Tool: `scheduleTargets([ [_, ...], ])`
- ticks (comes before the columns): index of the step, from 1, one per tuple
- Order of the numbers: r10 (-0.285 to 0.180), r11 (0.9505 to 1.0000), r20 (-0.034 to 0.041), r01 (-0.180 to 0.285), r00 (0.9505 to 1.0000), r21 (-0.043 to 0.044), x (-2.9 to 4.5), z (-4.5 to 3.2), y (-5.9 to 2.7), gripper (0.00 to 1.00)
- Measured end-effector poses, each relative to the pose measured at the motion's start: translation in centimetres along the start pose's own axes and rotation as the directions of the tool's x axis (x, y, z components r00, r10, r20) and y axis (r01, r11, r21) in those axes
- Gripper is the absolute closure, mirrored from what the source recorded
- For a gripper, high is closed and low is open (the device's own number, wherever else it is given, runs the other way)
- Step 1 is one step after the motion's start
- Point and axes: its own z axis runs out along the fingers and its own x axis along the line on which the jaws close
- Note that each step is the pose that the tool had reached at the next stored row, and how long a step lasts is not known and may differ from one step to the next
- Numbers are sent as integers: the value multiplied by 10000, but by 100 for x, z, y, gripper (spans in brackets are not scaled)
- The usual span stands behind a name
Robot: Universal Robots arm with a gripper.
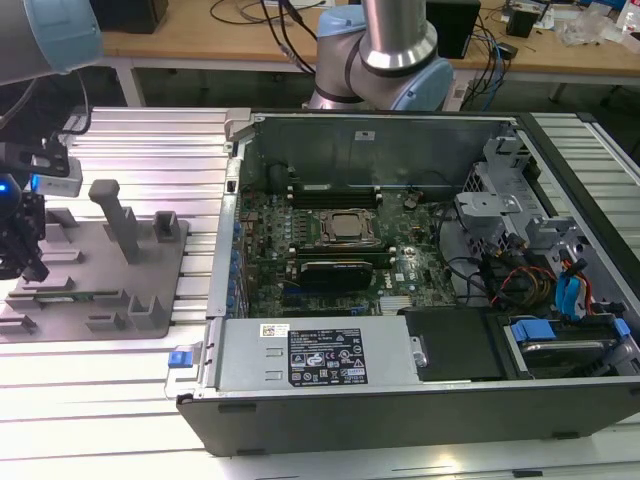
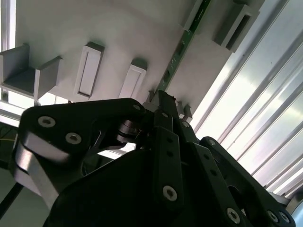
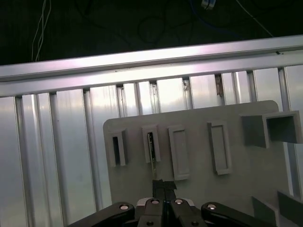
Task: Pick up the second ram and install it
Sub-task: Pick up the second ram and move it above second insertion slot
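In the exterior view, the second ram (image 1: 75, 296) lies in the grey holder tray (image 1: 100, 270) at the exterior view's left. It is a thin green strip whose long axis runs from that view's left to its right, near the tray's front edge and well apart from the open computer case (image 1: 400, 120). The gripper (image 1: 36, 270) hangs over the tray's left part, pointing down, its tip just above the strip's left end. The arm (image 1: 400, 40) rises behind the case.

In the second wrist view, the ram (image 2: 182, 47) shows edge-on as a narrow green line. It runs straight away from the gripper (image 2: 163, 97) across the tray (image 2: 118, 28), between raised grey holders. Its near end meets the dark tip; I cannot tell whether they touch.

In the first wrist view, the ram (image 3: 151, 149) stands on edge in one of the tray's (image 3: 196, 142) slots, its long axis in line with the gripper (image 3: 164, 182). The fingers (image 3: 160, 189) are drawn together to a thin seam, with nothing seen between them. The ribbed metal table (image 3: 57, 142) lies beyond.
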Motion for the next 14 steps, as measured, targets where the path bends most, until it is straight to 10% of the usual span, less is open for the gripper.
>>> scheduleTargets([
  [14,-722,9974,-32,722,9974,-18,17,116,-57,92],
])
